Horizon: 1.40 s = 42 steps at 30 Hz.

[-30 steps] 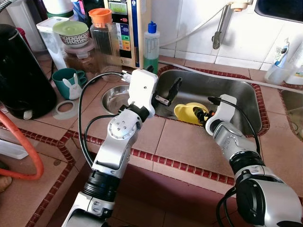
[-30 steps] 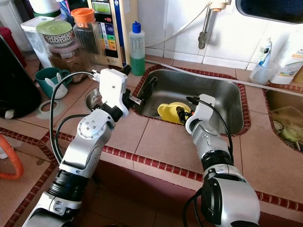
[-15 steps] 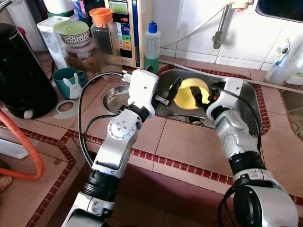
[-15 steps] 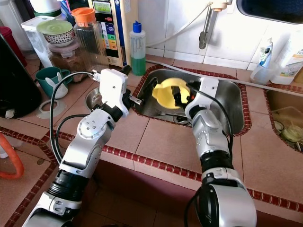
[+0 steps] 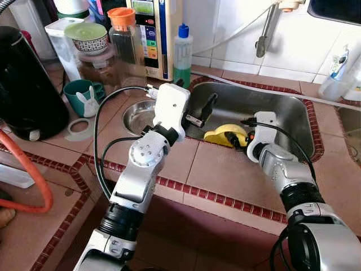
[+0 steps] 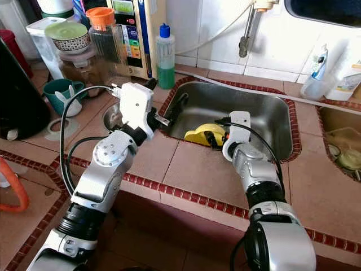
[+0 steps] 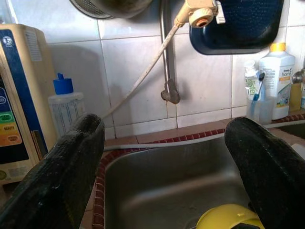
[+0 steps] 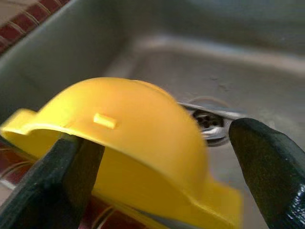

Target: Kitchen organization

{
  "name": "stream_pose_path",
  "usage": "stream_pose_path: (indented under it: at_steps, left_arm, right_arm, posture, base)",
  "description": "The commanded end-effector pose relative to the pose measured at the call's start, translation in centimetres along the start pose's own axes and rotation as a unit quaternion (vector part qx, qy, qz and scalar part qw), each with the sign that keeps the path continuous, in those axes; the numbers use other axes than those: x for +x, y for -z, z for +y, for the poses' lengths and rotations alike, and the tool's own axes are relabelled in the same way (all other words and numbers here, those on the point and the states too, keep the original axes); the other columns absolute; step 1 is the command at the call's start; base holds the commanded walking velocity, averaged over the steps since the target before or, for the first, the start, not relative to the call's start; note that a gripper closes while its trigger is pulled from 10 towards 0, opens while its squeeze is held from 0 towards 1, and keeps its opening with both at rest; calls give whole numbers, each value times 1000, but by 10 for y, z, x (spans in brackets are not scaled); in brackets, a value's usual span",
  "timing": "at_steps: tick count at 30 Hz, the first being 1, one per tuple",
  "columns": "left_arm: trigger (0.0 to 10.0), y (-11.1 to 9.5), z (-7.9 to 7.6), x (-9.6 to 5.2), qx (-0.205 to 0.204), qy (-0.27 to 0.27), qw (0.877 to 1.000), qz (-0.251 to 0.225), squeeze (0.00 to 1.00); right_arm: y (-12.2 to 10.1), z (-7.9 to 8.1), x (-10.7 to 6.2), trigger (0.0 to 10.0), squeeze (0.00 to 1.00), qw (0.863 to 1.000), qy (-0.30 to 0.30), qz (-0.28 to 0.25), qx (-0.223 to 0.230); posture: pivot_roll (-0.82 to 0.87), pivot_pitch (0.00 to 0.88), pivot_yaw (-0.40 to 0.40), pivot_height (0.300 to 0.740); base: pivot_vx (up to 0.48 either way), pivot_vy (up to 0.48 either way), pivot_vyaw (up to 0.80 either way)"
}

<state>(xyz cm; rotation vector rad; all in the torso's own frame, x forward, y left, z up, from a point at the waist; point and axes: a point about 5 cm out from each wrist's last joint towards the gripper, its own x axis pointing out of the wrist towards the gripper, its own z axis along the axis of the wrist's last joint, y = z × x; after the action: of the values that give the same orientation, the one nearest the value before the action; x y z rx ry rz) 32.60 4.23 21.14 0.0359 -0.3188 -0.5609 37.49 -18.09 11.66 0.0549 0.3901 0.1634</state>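
A yellow plastic bowl (image 5: 223, 134) lies tipped, dome up, against the near wall of the steel sink (image 5: 271, 110). My right gripper (image 5: 240, 140) reaches down over the sink's front rim and is open, with one finger inside the bowl. In the right wrist view the bowl (image 8: 138, 129) sits between the two black fingers (image 8: 52, 186), beside the drain. My left gripper (image 5: 202, 111) hovers open over the sink's left edge, holding nothing. In the left wrist view its fingers (image 7: 62, 167) stand wide apart, with the bowl (image 7: 228, 219) below them.
A steel bowl (image 5: 138, 116) rests on the counter left of the sink. Behind it stand a green mug (image 5: 82, 99), jars, a green soap bottle (image 5: 181, 53) and a black appliance (image 5: 28, 84). The tap (image 5: 262, 39) hangs over the sink. An orange hose (image 5: 34, 180) curls at the left.
Half a second ago my right gripper held the yellow bowl raised and facing me over the sink. It has since lowered the bowl to the near sink wall. The left arm stayed still.
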Motion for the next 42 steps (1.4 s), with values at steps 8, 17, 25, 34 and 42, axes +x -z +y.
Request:
stream_pose_path:
  at_steps: [8, 17, 25, 34, 42]
  left_arm:
    - [10000, 0, -1, 2, 9, 2, 1000, 5, 0]
    - [10000, 1, -3, 2, 10, 3, 1000, 5, 0]
    - [10000, 0, -3, 2, 11, 3, 1000, 5, 0]
    - [10000, 45, 28, -10, 29, -67, 986, 151, 0]
    - [10000, 71, 60, -18, -4, -148, 963, 226, 0]
  right_arm:
    - [-13, 5, -4, 10000, 0, 997, -30, 8, -68]
    - [-33, -7, -9, 10000, 0, 997, -4, -63, -49]
    - [-52, -7, -15, 10000, 0, 991, -5, -132, -21]
    - [-59, 1, -31, 10000, 0, 982, -15, -184, -30]
    - [-59, 22, -56, 10000, 0, 975, -55, -207, -64]
  posture:
    - [51, 11, 20, 740]
    - [53, 5, 22, 740]
    - [51, 4, 25, 740]
    - [52, 4, 24, 740]
    - [38, 7, 26, 740]
  base:
    - [0, 0, 0]
    - [0, 0, 0]
    - [0, 0, 0]
    - [0, 0, 0]
    - [0, 0, 0]
